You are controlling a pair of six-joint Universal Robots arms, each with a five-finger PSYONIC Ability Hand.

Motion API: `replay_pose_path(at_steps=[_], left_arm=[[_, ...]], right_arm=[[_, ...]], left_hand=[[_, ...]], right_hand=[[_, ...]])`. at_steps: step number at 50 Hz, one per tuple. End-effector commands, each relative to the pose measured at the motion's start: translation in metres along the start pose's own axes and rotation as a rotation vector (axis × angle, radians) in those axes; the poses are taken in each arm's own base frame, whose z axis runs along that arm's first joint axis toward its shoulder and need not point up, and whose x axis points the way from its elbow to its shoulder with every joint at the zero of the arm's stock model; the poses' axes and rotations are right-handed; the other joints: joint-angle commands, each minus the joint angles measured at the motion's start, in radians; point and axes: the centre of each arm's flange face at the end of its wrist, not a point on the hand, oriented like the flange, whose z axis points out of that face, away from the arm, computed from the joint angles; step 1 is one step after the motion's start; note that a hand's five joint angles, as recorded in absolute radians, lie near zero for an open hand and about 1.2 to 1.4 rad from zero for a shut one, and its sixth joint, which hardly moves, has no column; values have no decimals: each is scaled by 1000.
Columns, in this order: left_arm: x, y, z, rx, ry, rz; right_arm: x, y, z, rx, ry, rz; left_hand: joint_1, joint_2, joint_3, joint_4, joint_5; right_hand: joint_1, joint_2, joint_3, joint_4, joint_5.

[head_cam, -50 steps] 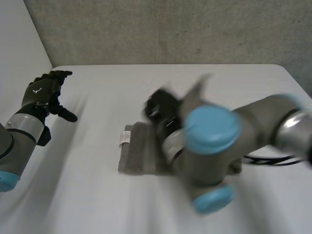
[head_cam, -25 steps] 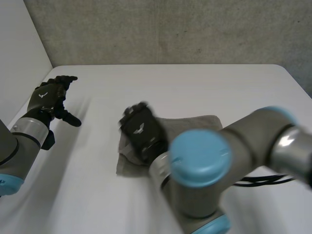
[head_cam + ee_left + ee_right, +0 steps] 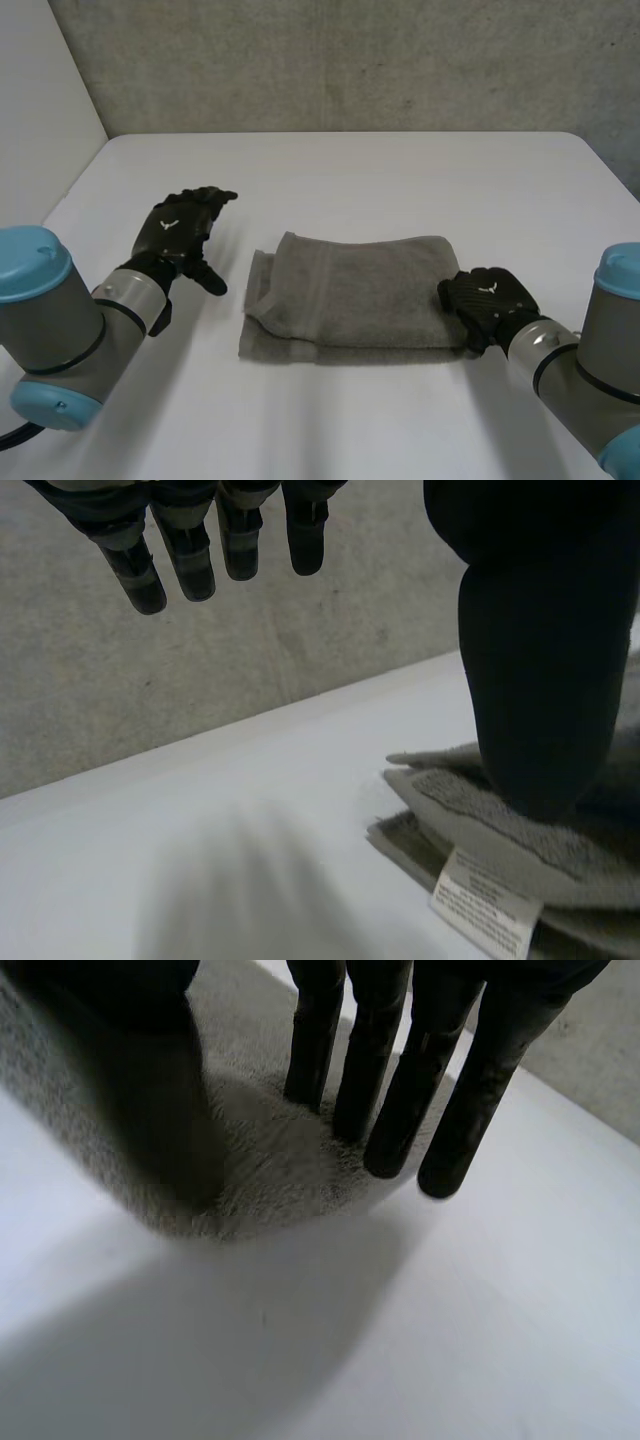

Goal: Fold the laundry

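A grey terry-cloth towel (image 3: pixel 350 292), already folded into a flat oblong, lies in the middle of the white table (image 3: pixel 400 170). Its long axis runs across the table from one arm's side to the other. The right robot hand (image 3: pixel 487 300) is at the towel's right short end. Its fingers (image 3: pixel 400 1090) are straight, tips down on the cloth's edge, with the thumb set apart on the pile. As far as the wrist view shows, it presses rather than pinches. The left robot hand (image 3: pixel 178 232) hovers just beside the left short end, where a white care label (image 3: pixel 485 900) sticks out. Its fingers are relaxed and spread, holding nothing and clear of the cloth. The right hand is the nearer, being in contact. A further fold would probably carry one short end along that axis to the other.
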Motion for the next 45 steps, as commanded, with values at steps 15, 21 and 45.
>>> replay_pose_path(at_steps=[15, 21, 45], left_arm=[[3, -39, -2, 114, 2, 21], [0, -84, -2, 222, -17, -52], [20, -85, 11, 97, 32, -186]], right_arm=[[-76, -104, 5, 375, -108, -250], [-163, -99, 2, 357, -359, -410], [-79, -129, -8, 383, -137, 98]], left_hand=[[-4, 7, 8, 9, -36], [-4, 7, 8, 9, -36], [-4, 7, 8, 9, -36]], right_hand=[[374, 359, 390, 393, 386], [374, 359, 390, 393, 386], [-848, -863, -832, -829, -835]])
